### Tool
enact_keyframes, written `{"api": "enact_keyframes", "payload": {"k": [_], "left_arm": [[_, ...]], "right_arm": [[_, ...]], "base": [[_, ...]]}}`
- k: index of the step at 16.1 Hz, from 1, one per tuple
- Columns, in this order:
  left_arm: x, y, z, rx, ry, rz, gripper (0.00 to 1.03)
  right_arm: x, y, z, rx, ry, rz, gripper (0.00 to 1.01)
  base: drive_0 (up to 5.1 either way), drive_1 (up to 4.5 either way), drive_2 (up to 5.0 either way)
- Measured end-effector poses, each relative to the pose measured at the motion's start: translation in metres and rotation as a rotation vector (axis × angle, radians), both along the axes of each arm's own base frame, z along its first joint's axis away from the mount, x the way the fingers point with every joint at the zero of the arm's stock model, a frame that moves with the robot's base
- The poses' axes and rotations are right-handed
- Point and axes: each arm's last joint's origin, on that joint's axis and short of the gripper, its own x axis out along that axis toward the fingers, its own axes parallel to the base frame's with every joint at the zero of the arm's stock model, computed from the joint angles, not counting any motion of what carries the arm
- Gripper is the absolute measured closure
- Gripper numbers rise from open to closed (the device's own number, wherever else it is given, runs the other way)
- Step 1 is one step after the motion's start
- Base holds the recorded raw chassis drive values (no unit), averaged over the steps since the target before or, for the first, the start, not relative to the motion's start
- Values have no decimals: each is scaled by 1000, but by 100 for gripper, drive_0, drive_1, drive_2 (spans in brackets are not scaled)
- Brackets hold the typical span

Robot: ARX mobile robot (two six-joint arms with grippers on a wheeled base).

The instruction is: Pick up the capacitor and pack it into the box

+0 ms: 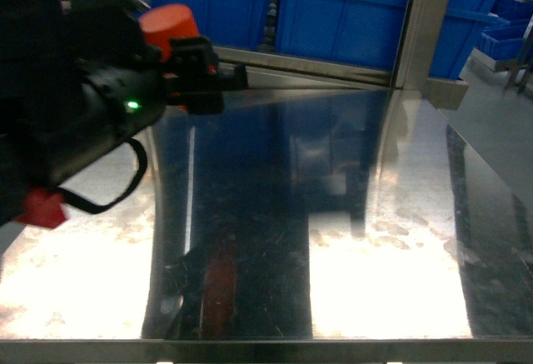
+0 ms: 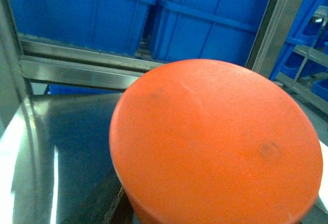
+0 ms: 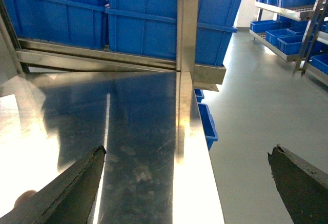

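Got the orange capacitor (image 1: 169,24) clamped in the left gripper (image 1: 196,71), up off the steel table (image 1: 400,214), back-left near the rail in front of the blue bins (image 1: 350,14). Can't see the jaws themselves from the left wrist cam tho, just orange cap filling most of the frame.

Right gripper (image 3: 187,152) spread wide open, nothing in it, hanging over the table's right edge w/ bare floor beyond.

No sign of the pink box in any view, so prob still some travel to do before packing.

Stuff to worry abt imo:
- Blind drop-off, bc of that big cap blocking the left wrist cam.
- Slipping, given a smooth round body and a grip seemingly near one end.
- Misjudging height over the table, thx to all the glare + reflections.
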Motion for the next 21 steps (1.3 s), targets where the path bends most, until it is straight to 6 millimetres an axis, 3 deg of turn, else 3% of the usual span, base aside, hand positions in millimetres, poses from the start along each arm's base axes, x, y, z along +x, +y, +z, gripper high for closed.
{"api": "enact_keyframes", "payload": {"k": [4, 7, 9, 12, 13, 15, 21], "left_arm": [[-106, 53, 22, 31, -50, 22, 58], [-158, 88, 34, -11, -37, 34, 58], [-182, 94, 45, -42, -99, 14, 58], [-182, 93, 47, -36, -92, 26, 58], [-184, 94, 41, 22, -14, 136, 58], [-193, 105, 37, 91, -23, 273, 58], [-210, 126, 19, 115, -19, 274, 58]], "right_arm": [[0, 0, 0, 0, 0, 0, 3], [0, 0, 0, 0, 0, 0, 3], [0, 0, 0, 0, 0, 0, 3], [0, 0, 0, 0, 0, 0, 3], [0, 0, 0, 0, 0, -1, 3], [0, 0, 0, 0, 0, 0, 3], [0, 0, 0, 0, 0, 0, 3]], "base": [[0, 0, 0], [0, 0, 0], [0, 0, 0], [0, 0, 0], [0, 0, 0], [0, 0, 0], [0, 0, 0]]}}
